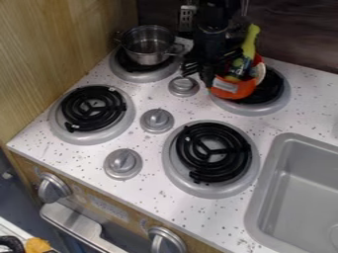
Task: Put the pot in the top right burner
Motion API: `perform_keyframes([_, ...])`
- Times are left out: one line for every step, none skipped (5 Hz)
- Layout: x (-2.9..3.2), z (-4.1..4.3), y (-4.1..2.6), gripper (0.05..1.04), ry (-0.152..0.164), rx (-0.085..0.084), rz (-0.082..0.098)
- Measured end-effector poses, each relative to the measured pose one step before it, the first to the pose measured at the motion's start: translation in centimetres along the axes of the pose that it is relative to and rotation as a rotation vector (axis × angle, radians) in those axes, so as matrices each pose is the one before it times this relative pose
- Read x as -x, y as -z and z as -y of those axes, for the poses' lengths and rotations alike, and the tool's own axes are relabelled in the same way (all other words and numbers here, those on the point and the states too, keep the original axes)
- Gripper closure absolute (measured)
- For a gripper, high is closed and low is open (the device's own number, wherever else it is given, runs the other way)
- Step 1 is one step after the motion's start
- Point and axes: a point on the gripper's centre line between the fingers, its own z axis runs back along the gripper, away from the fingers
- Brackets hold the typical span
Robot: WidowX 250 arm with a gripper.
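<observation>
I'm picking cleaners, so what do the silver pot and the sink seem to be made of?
The silver pot looks like polished metal, perhaps stainless steel: its grey wall carries bright reflections. The sink looks like matte grey plastic or coated metal; its even, dull surface leaves that open.

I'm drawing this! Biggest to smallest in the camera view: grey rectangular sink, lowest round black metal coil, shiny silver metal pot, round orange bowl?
1. Sink
2. Coil
3. Unsure: silver pot and orange bowl look alike, and the bowl is partly covered.
</observation>
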Motion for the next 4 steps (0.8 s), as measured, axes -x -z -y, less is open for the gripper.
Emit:
perform_keyframes([-0.58, 1.091, 0.176, 1.005, 0.0298, 0.0172, 0.0135])
perform_keyframes([0.496, 0.826, 0.053, 1.005, 0.014, 0.008, 0.0113])
perform_keyframes([0.198, 0.708, 0.559, 1.005, -0.0029, 0.0148, 0.0018])
perform_keyframes([0.38, 0.304, 0.38, 0.979, -0.0029, 0.0361, -0.004])
